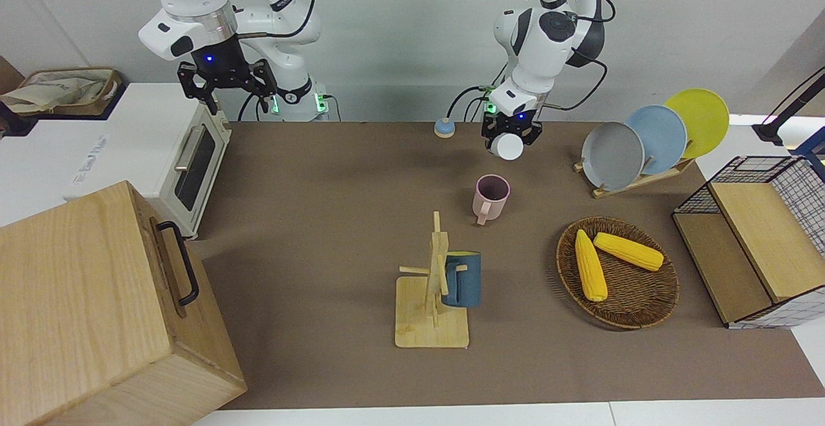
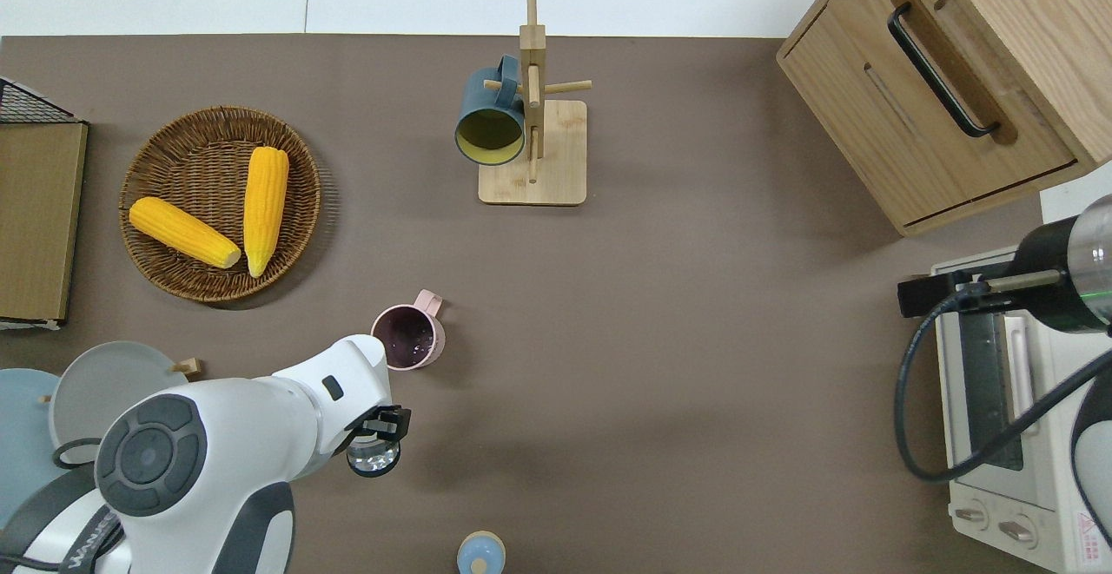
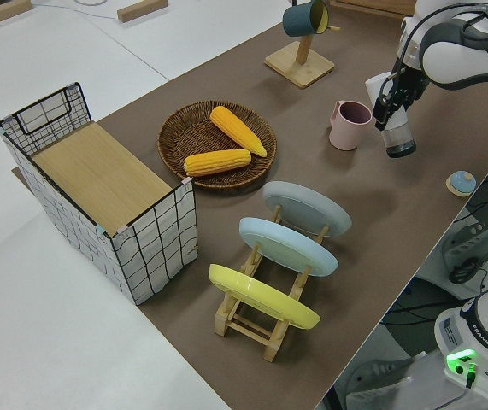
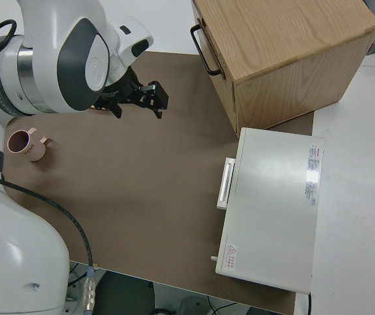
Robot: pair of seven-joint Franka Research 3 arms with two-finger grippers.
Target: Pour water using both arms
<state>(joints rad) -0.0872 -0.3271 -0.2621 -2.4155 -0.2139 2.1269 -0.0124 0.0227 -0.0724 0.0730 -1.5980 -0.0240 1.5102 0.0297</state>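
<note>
Your left gripper (image 2: pixel 375 435) is clamped on a white cylinder with a clear end (image 2: pixel 373 455), one finger on each side of its wall, and holds it up in the air over bare mat (image 2: pixel 695 313). The cylinder is mostly opaque white, see-through only near its lower end. Its long axis is clearly tilted, as the left side view shows, closed white end upward and clear end hanging below the fingers.

Just farther from the robots than the cylinder, a pink mug (image 2: pixel 407 339) stands upright on the mat, apart from the cylinder. It is matte and round-walled, with a dark inside, and its handle (image 1: pixel 481 219) points away from the robots. Nearer to the robots than the gripper, a small blue knob-topped lid (image 2: pixel 480 553) sits on the mat.

Out toward the left arm's end from the mug lies a round woven wicker tray (image 2: pixel 156 157) with two ribbed yellow corn cobs (image 2: pixel 265 207) side by side in it. Beside the arm, a wooden rack (image 3: pixel 261 323) holds three smooth round plates (image 3: pixel 305 212) on edge: grey, blue and yellow.

Farther out from the mug, a pale wooden mug tree (image 2: pixel 532 114) stands on a square base, and a dark blue mug (image 2: pixel 488 115) with a yellow inside hangs on one peg, lying sideways.

Your right arm is parked, its gripper (image 1: pixel 224 88) spread open with nothing in it.
</note>
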